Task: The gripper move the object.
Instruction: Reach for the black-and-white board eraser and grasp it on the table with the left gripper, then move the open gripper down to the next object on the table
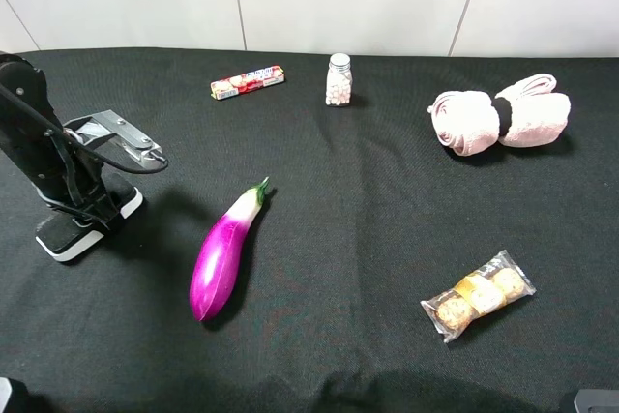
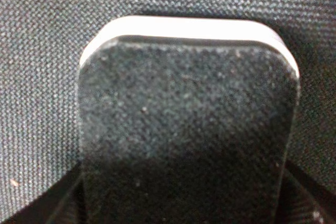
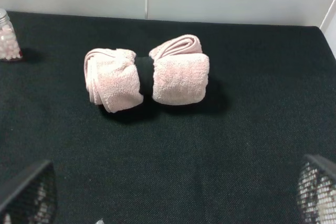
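The object (image 1: pixel 60 239) is a flat block with a black top and a white base, lying on the black cloth at the far left. My left gripper (image 1: pixel 85 212) is down on it, its black arm and cables hiding the middle of the block. In the left wrist view the block (image 2: pixel 186 108) fills the frame, and the dark fingers (image 2: pixel 47 205) press against its two long sides. My right gripper (image 3: pixel 173 205) is open and empty, raised well above the cloth, with only its finger pads (image 3: pixel 31 195) showing.
A purple eggplant (image 1: pixel 222 250) lies just right of the left arm. A wrapped snack packet (image 1: pixel 479 294) is at the front right. A pink rolled towel (image 1: pixel 498 121), a small pill bottle (image 1: pixel 338 80) and a candy roll (image 1: pixel 248 81) stand along the back.
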You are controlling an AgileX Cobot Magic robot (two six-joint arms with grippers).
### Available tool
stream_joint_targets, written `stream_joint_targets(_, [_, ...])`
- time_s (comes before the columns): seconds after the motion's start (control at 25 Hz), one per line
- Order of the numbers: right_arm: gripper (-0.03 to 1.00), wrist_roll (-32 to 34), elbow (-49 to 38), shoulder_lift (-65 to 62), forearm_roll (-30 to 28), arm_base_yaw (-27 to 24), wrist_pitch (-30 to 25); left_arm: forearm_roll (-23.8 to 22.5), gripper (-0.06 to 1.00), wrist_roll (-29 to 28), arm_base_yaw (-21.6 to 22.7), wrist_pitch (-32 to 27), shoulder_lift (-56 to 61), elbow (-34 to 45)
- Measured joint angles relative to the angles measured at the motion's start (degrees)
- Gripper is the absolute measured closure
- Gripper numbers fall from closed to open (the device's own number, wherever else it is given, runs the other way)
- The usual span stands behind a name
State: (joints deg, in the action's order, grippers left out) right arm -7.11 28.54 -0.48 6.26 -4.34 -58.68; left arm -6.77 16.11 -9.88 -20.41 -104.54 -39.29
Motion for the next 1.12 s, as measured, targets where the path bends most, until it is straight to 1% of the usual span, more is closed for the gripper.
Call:
stream_joint_targets(0.2, [0.27,0.00,0.00,0.00,0.00,0.00,0.00,-0.25,0.26,-0.97,0.00,0.00,0.56,0.00])
stream_joint_targets(0.28, [0.27,0.00,0.00,0.00,0.00,0.00,0.00,-1.08,0.26,-1.23,0.00,0.63,1.31,0.05])
stream_joint_targets(0.44, [0.27,0.00,0.00,0.00,0.00,0.00,0.00,-1.61,0.26,-1.46,0.00,0.04,4.60,0.10])
stream_joint_targets(0.64, [0.27,0.00,0.00,0.00,0.00,0.00,0.00,-1.66,0.26,-1.90,0.00,-3.27,9.07,0.11])
stream_joint_targets(0.92, [0.27,0.00,0.00,0.00,0.00,0.00,0.00,-1.52,0.26,-5.49,0.00,-7.41,13.65,0.16])
stream_joint_targets(1.0, [0.27,0.00,0.00,0.00,0.00,0.00,0.00,-0.79,0.26,-6.28,0.00,-8.53,14.66,0.11])
stream_joint_targets(1.12, [0.27,0.00,0.00,0.00,0.00,0.00,0.00,1.06,0.26,-7.11,0.00,-12.34,15.31,-1.50])
